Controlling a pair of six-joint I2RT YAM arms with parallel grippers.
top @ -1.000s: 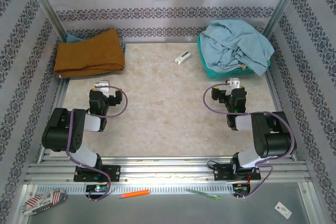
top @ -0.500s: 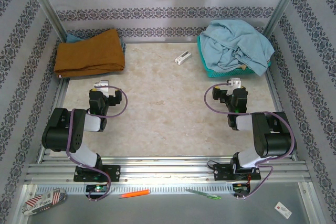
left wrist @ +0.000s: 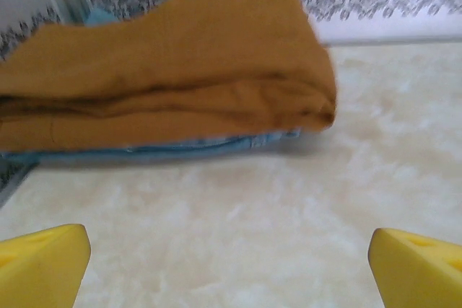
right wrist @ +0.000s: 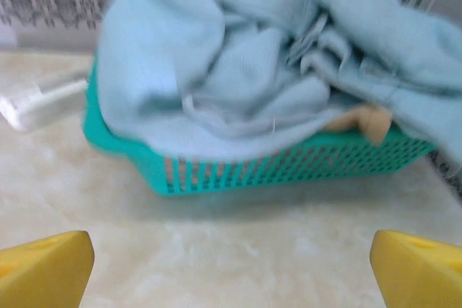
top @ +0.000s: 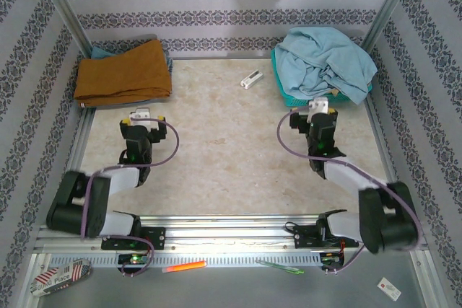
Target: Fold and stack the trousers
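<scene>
Trousers [top: 321,63] lie far right on the table [top: 216,156], a crumpled sky-blue heap, unfolded, piled in and spilling over the rim of a teal mesh basket [right wrist: 289,167] by the back-right corner post. A bit of tan cloth [right wrist: 364,122] peeks out under the blue, inside the basket near its right end. Right gripper [top: 320,108] sits just short of the basket's near side, pointing at it, not touching; in the right wrist view its yellow fingertips [right wrist: 43,261] are spread to the btm corners w/ bare table between them, so jaws wide apart, nothing held. Left gripper [top: 142,115] is on the other side of the table, near the folded rust-orange garment [top: 123,73] in the back-left corner but apart from it. In the left wrist view the yellow tips likewise stand wide at both btm corners, bare marble-look surface between, gripping nothing. Orange garment lies flat and folded, on top of a thin blue cloth layer [left wrist: 180,148] whose edge shows beneath it. Small white object [top: 250,78] lies on the table btwn the two piles, closer to the basket, just left of it; too small to say what it is. Both arms are raised and stretched fwd from their bases at the near edge.
</scene>
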